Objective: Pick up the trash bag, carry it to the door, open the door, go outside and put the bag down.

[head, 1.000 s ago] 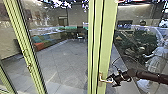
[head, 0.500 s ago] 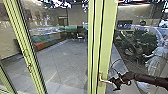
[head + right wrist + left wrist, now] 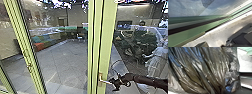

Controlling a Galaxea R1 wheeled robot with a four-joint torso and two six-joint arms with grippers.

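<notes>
Where the task's load is concerned, one trash bag, dark, glossy thin plastic, deeply creased (image 3: 205,69): located close before the left wrist camera, its folds drawn into long pleats. Pleating suggests a hanging load gathered at the neck, presumably carried on the left to free the right arm for the door.

Left gripper: state cannot be told; its hold on the bag is inferred only.

Right gripper, black, jointed (image 3: 115,83): at the free end of the handle, near right; whether wide or narrow cannot be told, nor whether it bears on the metal. Placement at the lever's end, away from the pivot, would give the best leverage for pressing down.

Handle, one, slim silver metal lever on an upright backplate (image 3: 105,81): roughly level, projecting right. A slip off its tip seems the chief risk.

Door, glazed, with a pale yellow-green frame (image 3: 108,37): upright; whether latched or ajar cannot be told. Opening it appears to be the step in hand; setting the bag down outside remains.

Second upright, pale yellow-green, with small metal hardware (image 3: 21,40): left, leaning in the wide view.

Floor, grey, paved in large slabs (image 3: 62,56): beyond the glass.

Seating, low, in blue, green and orange blocks (image 3: 40,46): far left.
</notes>
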